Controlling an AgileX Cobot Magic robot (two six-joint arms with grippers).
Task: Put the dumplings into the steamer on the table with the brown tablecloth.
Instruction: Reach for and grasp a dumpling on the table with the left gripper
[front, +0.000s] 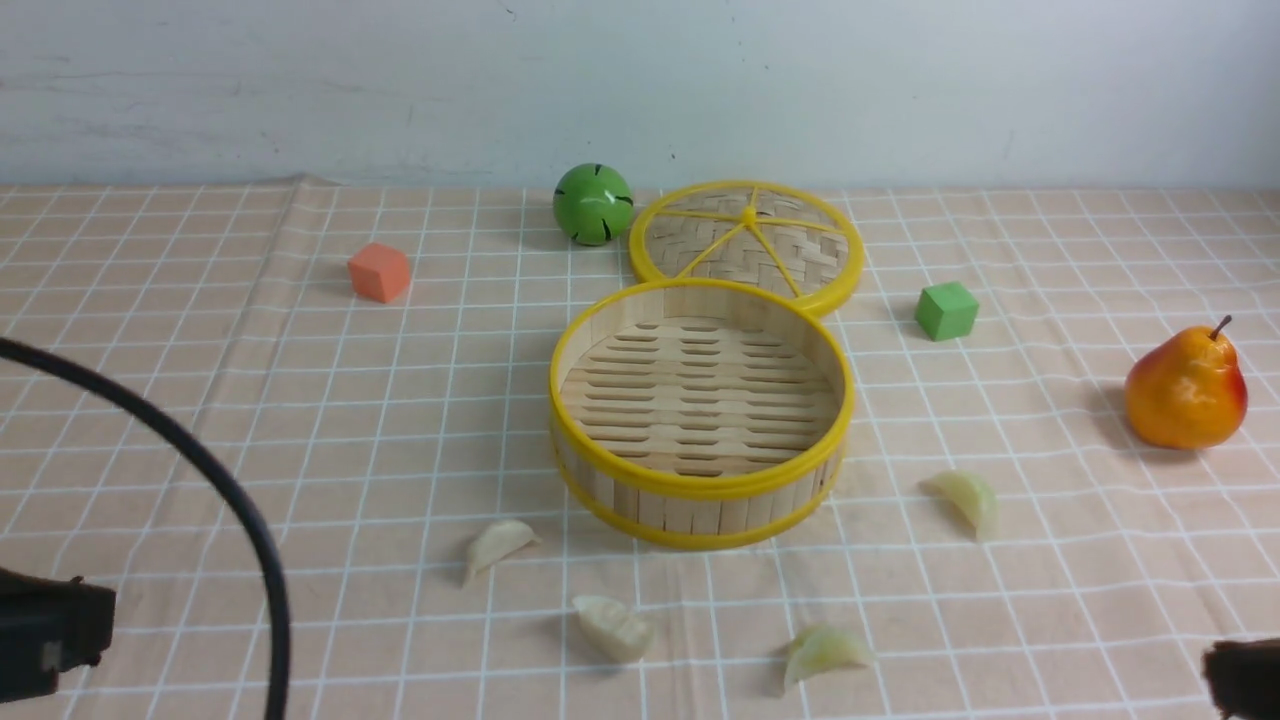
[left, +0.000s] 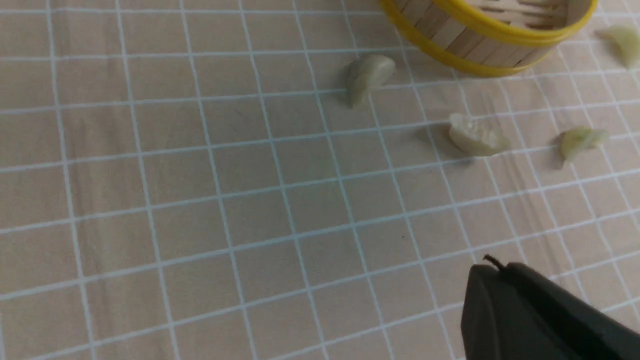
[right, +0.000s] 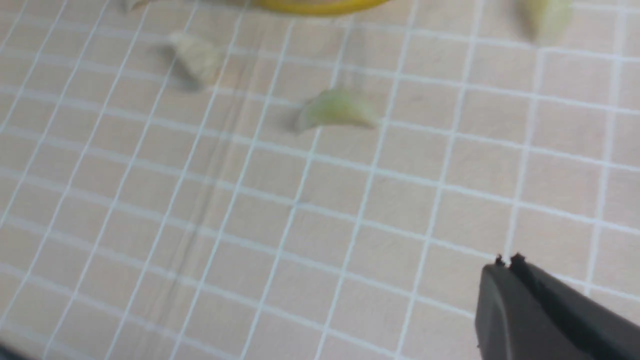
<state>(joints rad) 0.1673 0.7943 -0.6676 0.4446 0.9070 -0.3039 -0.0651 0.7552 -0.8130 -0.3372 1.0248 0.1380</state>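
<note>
While both arms move at the near edge, the left gripper (left: 492, 270) and right gripper (right: 507, 264) are each pinched closed on nothing, over bare cloth (front: 380, 430). All 4 dumplings lie outside the steamer (front: 700, 488). Nearest are a white dumpling (front: 613, 627) and a green dumpling (front: 825, 652). Farther on, the left dumpling (front: 497, 545) and right dumpling (front: 965, 497) flank the steamer's front. The steamer stands empty mid-table, with the lid (front: 747, 240) just behind. Beyond sit 2 cubes, a ball (front: 593, 203) and a pear (front: 1186, 390).

The risks I judge likely:
- Closed jaws coming down would shove a dumpling, not take it.
- A pinch across the curved back may squirt it out.
- A low carry could clip the yellow rim and shift the steamer.
</note>
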